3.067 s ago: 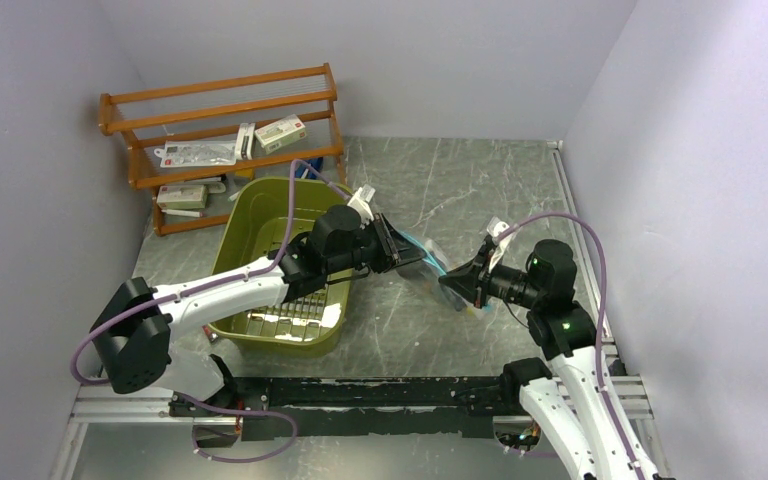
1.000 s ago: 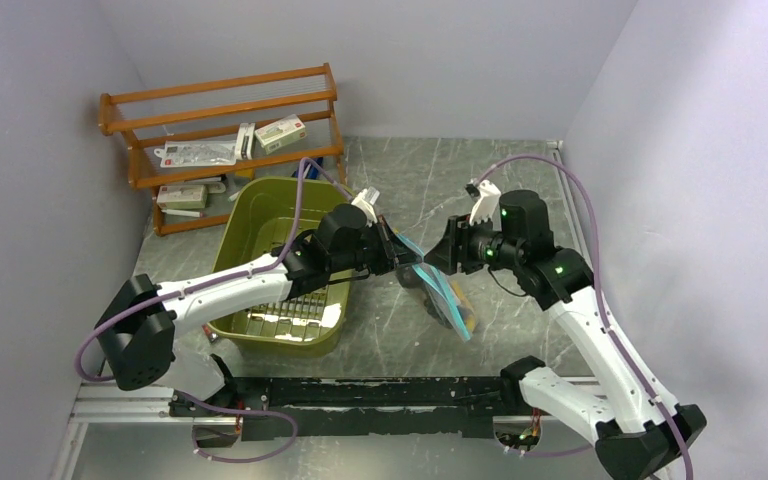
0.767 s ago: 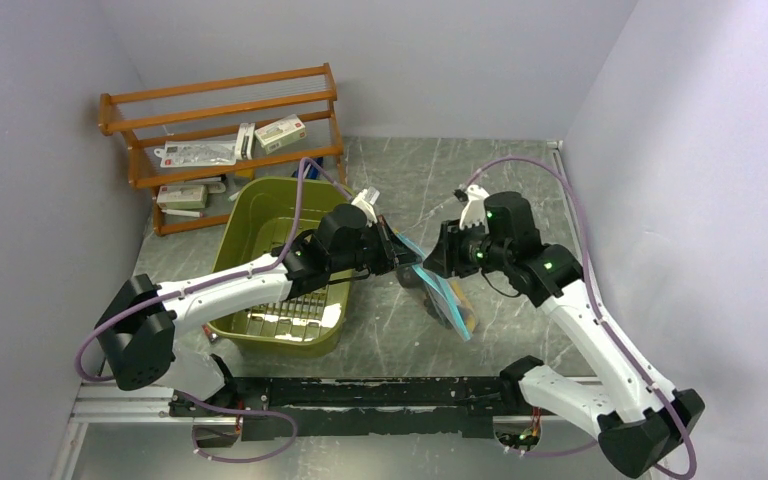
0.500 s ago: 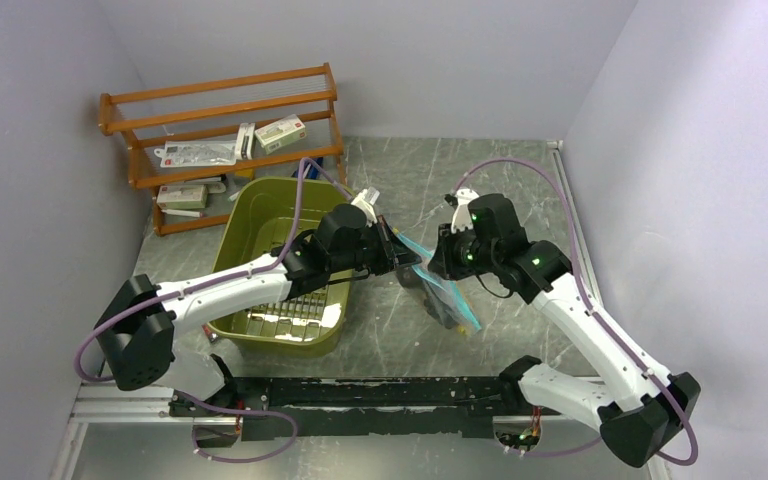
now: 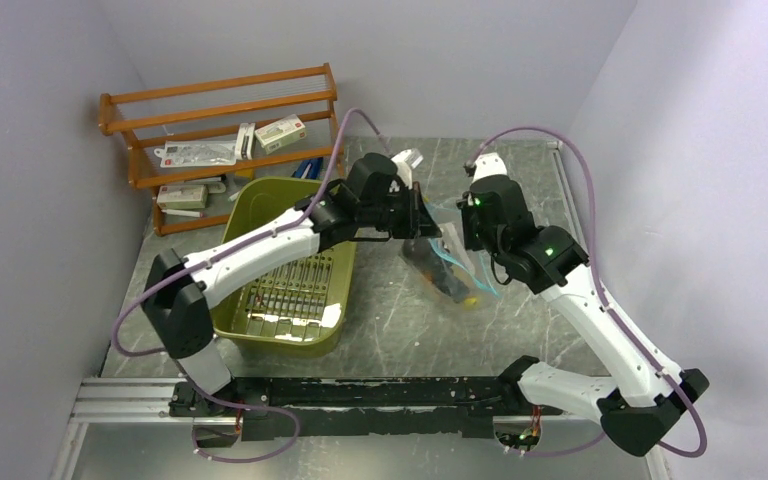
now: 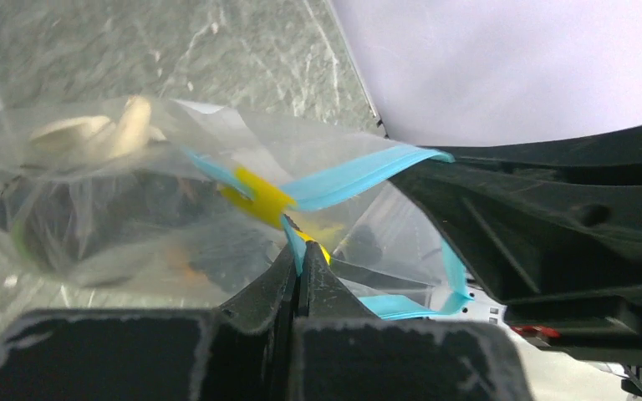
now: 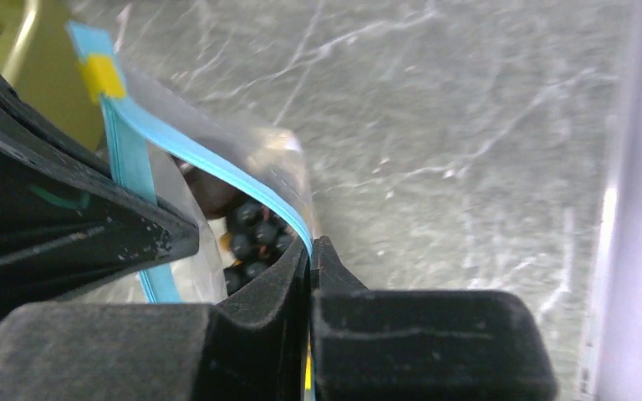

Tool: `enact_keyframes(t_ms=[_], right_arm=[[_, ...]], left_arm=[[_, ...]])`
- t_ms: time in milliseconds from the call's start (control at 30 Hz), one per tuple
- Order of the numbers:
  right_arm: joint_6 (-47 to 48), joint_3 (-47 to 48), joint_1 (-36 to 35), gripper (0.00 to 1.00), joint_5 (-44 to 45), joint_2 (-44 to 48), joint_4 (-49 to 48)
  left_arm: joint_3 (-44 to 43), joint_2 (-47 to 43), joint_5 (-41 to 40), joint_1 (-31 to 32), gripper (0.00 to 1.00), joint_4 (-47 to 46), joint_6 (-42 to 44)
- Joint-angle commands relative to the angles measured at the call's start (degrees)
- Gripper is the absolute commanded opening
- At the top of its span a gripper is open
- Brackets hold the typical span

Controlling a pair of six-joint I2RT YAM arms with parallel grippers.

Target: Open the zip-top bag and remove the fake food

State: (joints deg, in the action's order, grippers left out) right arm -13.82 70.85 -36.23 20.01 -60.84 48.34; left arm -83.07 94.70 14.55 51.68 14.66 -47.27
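- The zip-top bag [image 5: 440,262] is held up between the two hands, just right of the green basket [image 5: 250,225] and over the grey table [image 5: 520,190]. Whether its bottom touches the table cannot be told.
- The left hand [image 6: 299,266] is closed tight, and one lip of the blue zip strip [image 6: 359,174] is pinched between its fingers.
- The right hand [image 7: 309,251] is likewise closed, and the opposite lip is gripped.
- The bag's mouth is seen parted between the two lips.
- The fake food [image 7: 251,227] is seen inside the bag, with dark grapes and a pale piece among it.

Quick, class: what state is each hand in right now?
Left hand: closed on the zip-top bag, at its blue strip.
Right hand: closed on the same bag's strip.
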Motion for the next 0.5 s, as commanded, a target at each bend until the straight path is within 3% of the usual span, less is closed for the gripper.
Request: enact_keyframes(t_ms=[0,100,233,367,467], right_arm=[[4.35,5.5,-0.12,0.0,16.0,-0.91,1.02],[4.91,7.8,-0.07,0.0,20.24,-2.04,1.75],[3.59,8.43,-0.15,0.0,19.08,-2.5,2.15],[-0.01,2.32,-0.17,0.0,7.34,-3.68,2.57],[-6.72,-6.43,-0.29,0.0,-3.25,-2.18,-3.3]], left_arm=[[-9.01,5.6,8.23,-0.31,0.07,3.6,5.96],[-14.39,9.52,11.98,-0.46,0.07,2.83,5.83],[-17.4,13.04,14.91,-0.74,0.07,3.04,6.2],[-6.23,8.85,12.66,-3.07,0.07,-0.16,4.33],[2.55,5.13,10.76,-6.02,0.07,1.79,3.91]])
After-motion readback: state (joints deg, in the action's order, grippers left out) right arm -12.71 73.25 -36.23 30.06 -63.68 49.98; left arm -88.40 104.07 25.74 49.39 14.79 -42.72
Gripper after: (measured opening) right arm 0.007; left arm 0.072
